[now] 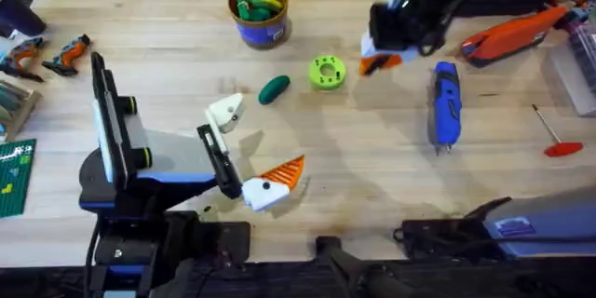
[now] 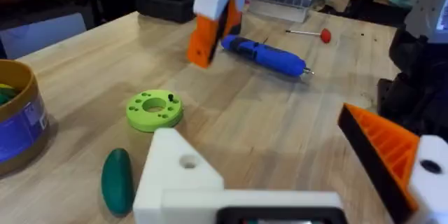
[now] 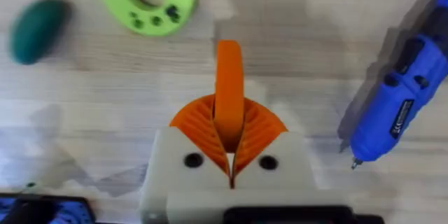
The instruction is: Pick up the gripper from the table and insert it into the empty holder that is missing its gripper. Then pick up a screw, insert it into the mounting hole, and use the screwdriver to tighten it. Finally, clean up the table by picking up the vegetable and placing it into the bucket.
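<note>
My right gripper [image 3: 229,115] is shut on the small orange gripper [image 3: 229,70], which sticks out past its orange pads. It hangs over the table [image 1: 372,158] between the lime-green disc and the blue screwdriver [image 1: 446,104]. My left gripper [image 1: 259,144] stands open near the middle of the table. One of its fingers is the bare white holder [image 2: 178,175], and the other carries an orange tip [image 2: 381,147]. The dark green vegetable [image 1: 274,88] lies just beyond the holder. At the back stands the brown bucket [image 1: 260,14] with green and yellow toys inside.
A lime-green disc with holes [image 1: 327,72] lies right of the vegetable. A thin rod with a red handle [image 1: 557,135] lies at the far right, and an orange tool [image 1: 512,35] at the back right. Small tools and a green board sit along the left edge.
</note>
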You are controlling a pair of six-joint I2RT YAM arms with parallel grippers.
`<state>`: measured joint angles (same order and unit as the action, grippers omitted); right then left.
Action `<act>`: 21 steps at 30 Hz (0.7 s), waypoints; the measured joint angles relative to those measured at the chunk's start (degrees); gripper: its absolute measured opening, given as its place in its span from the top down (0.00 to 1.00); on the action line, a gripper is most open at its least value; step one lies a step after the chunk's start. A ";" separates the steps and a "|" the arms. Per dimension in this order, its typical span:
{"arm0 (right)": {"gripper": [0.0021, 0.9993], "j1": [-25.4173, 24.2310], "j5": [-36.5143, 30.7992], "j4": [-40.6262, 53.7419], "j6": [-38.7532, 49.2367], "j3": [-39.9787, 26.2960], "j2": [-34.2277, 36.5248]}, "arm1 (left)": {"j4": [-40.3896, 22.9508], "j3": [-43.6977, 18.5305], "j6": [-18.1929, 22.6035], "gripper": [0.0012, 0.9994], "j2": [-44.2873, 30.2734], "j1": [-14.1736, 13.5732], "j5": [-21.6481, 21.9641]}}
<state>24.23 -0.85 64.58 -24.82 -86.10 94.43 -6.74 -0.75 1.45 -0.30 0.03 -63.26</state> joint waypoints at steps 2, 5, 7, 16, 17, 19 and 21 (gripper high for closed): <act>0.99 -0.17 1.42 -1.50 0.28 -0.26 -3.55 | 0.00 0.00 0.00 0.01 0.00 0.00 0.00; 0.99 -0.68 4.40 -4.59 1.75 -0.29 -8.04 | 0.00 0.00 0.00 0.01 0.00 0.00 0.00; 0.99 -1.20 6.98 -6.63 3.04 -0.29 -10.49 | 0.00 0.00 0.00 0.01 0.00 0.00 0.00; 0.99 -4.91 25.08 -22.45 6.33 10.80 -22.40 | 0.00 0.00 0.00 0.01 0.00 0.00 0.00; 0.99 -5.62 27.86 -24.53 6.47 13.22 -23.43 | 0.00 0.00 0.00 0.01 0.00 0.00 0.00; 0.99 -7.04 33.18 -28.27 6.56 17.49 -24.73 | 0.00 0.00 0.00 0.01 0.00 0.00 0.00; 0.99 -8.67 38.83 -31.97 6.44 21.50 -25.26 | 0.00 0.00 0.00 0.01 0.00 0.00 0.00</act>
<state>15.56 37.98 32.61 -18.38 -64.60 69.18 -6.74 -0.75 1.45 -0.30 0.03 -63.26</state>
